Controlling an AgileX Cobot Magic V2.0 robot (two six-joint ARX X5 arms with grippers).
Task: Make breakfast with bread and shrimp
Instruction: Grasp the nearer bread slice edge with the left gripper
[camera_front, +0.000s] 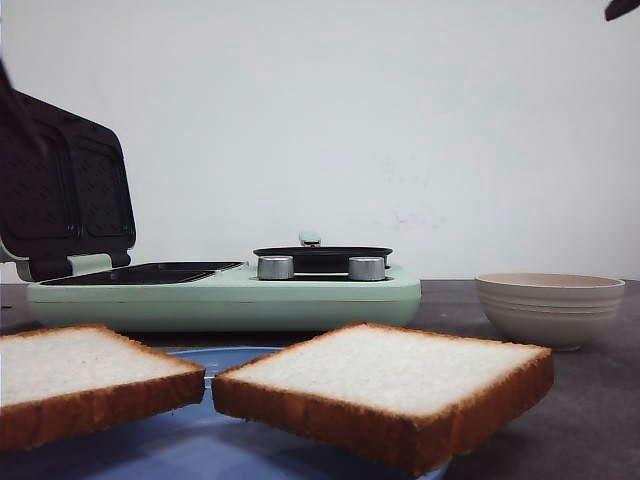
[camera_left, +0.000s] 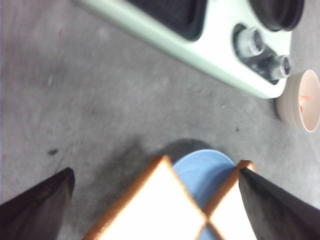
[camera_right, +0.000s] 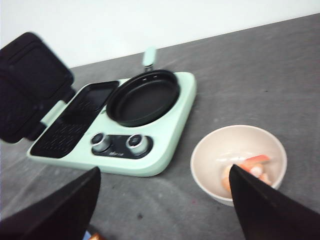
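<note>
Two slices of bread lie on a blue plate (camera_front: 232, 354) close to the camera, one at the left (camera_front: 80, 370) and one at the right (camera_front: 390, 372). From above, my left gripper (camera_left: 155, 173) hangs open over the left slice (camera_left: 152, 212), with the right slice (camera_left: 227, 217) by one finger (camera_left: 277, 210). The shrimp (camera_right: 254, 165) lies orange-red in a beige bowl (camera_right: 210, 150). My right gripper (camera_right: 164, 172) is open and empty, above the table between the bowl and the green appliance. One finger (camera_right: 265, 210) covers part of the shrimp.
A mint-green breakfast maker (camera_front: 230, 297) stands behind the plate, its dark lid (camera_front: 65, 190) raised at the left. It carries a black round pan (camera_front: 322, 256) and two silver knobs (camera_front: 275, 267). The bowl (camera_front: 548, 310) sits to its right on the grey table.
</note>
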